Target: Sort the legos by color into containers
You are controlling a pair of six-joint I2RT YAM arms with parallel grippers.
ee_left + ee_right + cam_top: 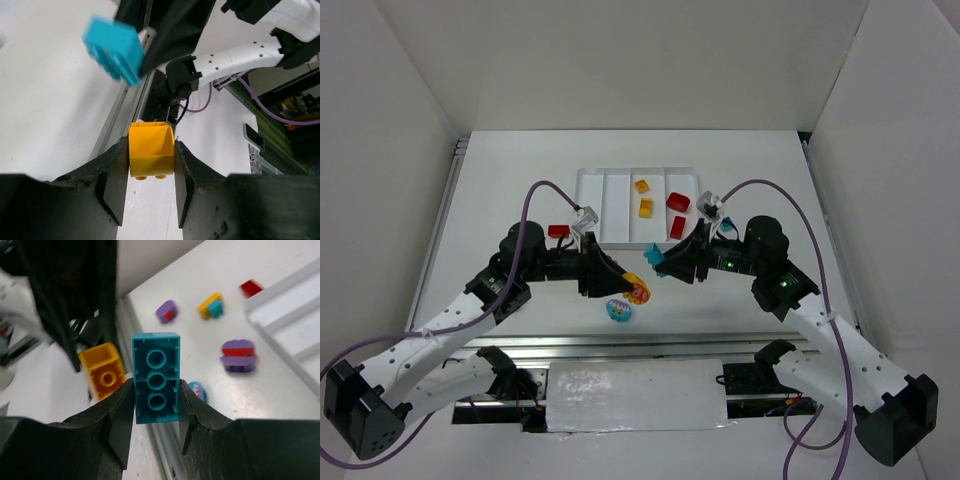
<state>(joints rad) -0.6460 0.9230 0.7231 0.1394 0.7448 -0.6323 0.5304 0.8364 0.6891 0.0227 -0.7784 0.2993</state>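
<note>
My left gripper (632, 287) is shut on a yellow-orange brick (151, 150) and holds it above the table in front of the tray. My right gripper (658, 260) is shut on a teal brick (156, 377), close to the left gripper. The teal brick also shows in the left wrist view (114, 47), and the yellow one in the right wrist view (103, 371). The white tray (610, 205) holds two yellow-orange bricks (644, 197) in its third compartment and two red bricks (678, 213) in its fourth. The two left compartments look bare.
A red brick (558, 230) lies left of the tray. A round multicoloured piece (619, 309) lies near the front edge. The right wrist view shows loose pieces on the table: purple-red (166, 311), yellow-teal (211, 306), purple-red stack (238, 355).
</note>
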